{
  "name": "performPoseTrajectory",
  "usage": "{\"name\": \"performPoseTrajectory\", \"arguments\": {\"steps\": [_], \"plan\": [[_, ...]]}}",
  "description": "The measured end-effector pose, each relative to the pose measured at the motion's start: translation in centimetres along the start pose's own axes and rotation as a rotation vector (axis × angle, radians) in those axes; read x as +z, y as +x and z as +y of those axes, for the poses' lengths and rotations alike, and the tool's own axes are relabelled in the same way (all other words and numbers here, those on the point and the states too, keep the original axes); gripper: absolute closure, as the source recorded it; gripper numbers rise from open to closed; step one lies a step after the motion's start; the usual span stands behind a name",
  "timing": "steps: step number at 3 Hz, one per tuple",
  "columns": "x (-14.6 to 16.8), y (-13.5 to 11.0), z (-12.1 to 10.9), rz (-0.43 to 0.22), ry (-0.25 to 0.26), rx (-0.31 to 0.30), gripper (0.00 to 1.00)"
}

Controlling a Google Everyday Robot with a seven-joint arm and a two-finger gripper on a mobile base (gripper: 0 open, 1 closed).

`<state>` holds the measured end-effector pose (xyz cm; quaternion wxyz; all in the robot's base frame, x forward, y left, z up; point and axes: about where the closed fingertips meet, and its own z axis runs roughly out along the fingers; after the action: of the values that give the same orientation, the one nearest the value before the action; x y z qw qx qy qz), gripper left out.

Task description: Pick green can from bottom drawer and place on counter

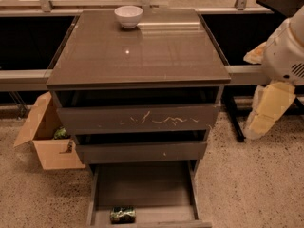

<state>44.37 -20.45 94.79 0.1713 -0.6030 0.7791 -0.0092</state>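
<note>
Green can lies in the open bottom drawer, against its front wall. Gripper, apparently the cream part at far right, hangs beside the counter, well apart from the can; it is open.

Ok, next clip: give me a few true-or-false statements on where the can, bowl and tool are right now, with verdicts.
1. The green can is in the open bottom drawer, near its front. True.
2. The white bowl is in a drawer. False: it stands on the counter, near the back edge.
3. The tool is at the can. False: it hangs to the right of the counter, well away from the can.
4. A cardboard box stands on the floor left of the drawers. True.
</note>
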Motion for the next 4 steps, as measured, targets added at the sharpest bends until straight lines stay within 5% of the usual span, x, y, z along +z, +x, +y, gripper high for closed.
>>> {"name": "performPoseTrajectory", "arguments": {"steps": [1, 2, 3, 4], "plan": [[5.5, -1.2, 1.5, -0.099, -0.034, 0.007, 0.00], [5.5, -1.2, 1.5, -0.099, -0.034, 0.007, 0.00], [10.1, -1.6, 2.4, -0.122, -0.065, -0.020, 0.00], [19.8, -2.4, 4.5, -0.166, -0.134, -0.068, 0.00]]}}
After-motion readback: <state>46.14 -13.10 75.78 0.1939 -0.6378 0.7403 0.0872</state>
